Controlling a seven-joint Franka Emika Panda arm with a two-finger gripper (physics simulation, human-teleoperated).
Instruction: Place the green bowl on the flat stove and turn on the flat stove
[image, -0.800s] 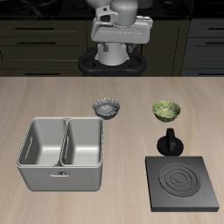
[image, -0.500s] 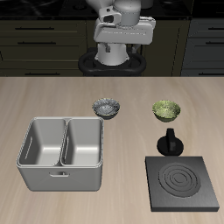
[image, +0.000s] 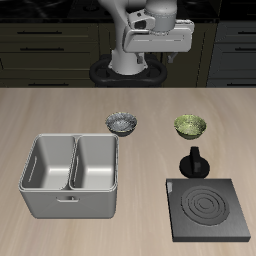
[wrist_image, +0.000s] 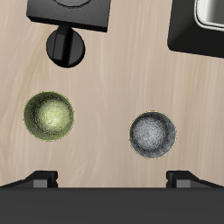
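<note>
- The flat stove (image: 209, 208) sits at the table's (image: 60, 115) front edge, knob (image: 194, 164) toward the back.
- The green bowl (image: 190, 125) rests farther back, behind the knob, beside the grey-white bowl (image: 122, 123).
- The gripper (image: 160, 62) hangs high above the back edge, fingers spread wide, holding nothing.

Two bowls (image: 191, 126) (image: 123, 123), one stove (image: 208, 208), one basin (image: 71, 175)

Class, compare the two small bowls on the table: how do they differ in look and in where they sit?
The green bowl is olive-green; the grey-white bowl is pale grey. The green bowl sits behind the flat stove and its black knob; the grey-white bowl sits just behind the metal basin. Both are small, round, upright, empty and similar in size.
</note>
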